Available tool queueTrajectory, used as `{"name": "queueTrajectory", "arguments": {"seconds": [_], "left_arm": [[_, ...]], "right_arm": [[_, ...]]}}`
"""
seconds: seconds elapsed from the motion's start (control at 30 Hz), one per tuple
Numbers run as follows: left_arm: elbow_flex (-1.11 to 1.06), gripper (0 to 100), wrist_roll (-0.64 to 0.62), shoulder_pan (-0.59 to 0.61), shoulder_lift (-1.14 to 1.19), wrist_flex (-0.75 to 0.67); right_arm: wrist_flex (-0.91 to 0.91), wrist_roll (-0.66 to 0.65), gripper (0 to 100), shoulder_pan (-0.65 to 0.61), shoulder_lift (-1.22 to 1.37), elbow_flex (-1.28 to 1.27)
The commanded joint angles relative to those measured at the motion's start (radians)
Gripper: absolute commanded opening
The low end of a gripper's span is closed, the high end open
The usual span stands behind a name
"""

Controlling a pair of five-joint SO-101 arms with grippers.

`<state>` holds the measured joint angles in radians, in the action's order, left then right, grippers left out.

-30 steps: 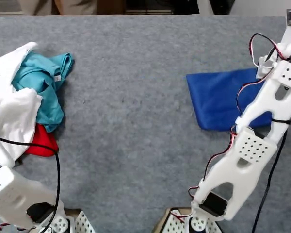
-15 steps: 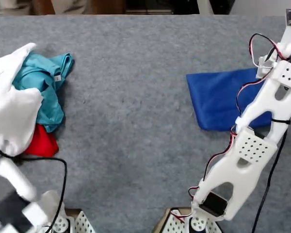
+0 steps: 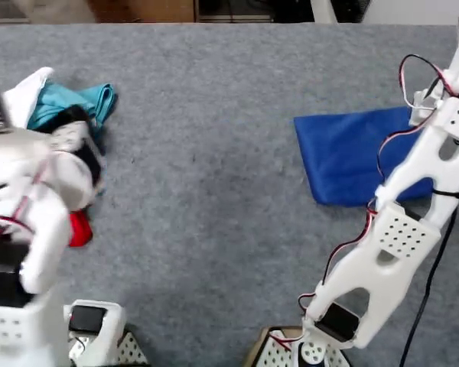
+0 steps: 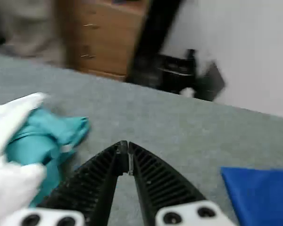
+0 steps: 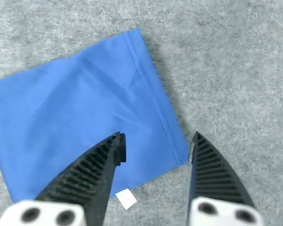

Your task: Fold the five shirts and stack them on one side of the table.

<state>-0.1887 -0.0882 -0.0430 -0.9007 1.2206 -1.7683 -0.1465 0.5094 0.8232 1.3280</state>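
Shirts lie at both ends of my table (image 3: 214,214): a folded blue shirt (image 3: 340,157) at 3 o'clock, and a heap at 9 o'clock with a teal shirt (image 3: 80,98), a white shirt (image 4: 12,115) and a red shirt (image 3: 79,228). My right gripper (image 5: 158,141) hangs spread over the blue shirt's edge. My left gripper (image 4: 127,149) is pressed together on nothing, near the heap.
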Motion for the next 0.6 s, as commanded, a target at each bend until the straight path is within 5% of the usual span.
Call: {"name": "queueTrajectory", "arguments": {"seconds": [0.0,0.13,0.27,0.37,0.57], "left_arm": [[-0.072,2,-0.008,-0.014,0.022,-0.052],[-0.166,4,-0.003,0.207,0.033,-0.008],[-0.298,20,0.035,0.516,0.041,-0.040],[-0.428,28,0.124,0.681,0.042,-0.198],[-0.681,27,0.244,0.760,0.042,-0.588]], "right_arm": [[-0.020,-0.034,22.1,0.030,-0.012,0.045],[-0.020,-0.104,22.3,0.036,-0.012,0.004],[-0.020,-0.146,22.3,0.033,-0.012,-0.054],[-0.020,-0.146,22.4,0.021,-0.012,-0.085],[-0.020,-0.140,22.4,-0.033,-0.012,-0.124]]}}
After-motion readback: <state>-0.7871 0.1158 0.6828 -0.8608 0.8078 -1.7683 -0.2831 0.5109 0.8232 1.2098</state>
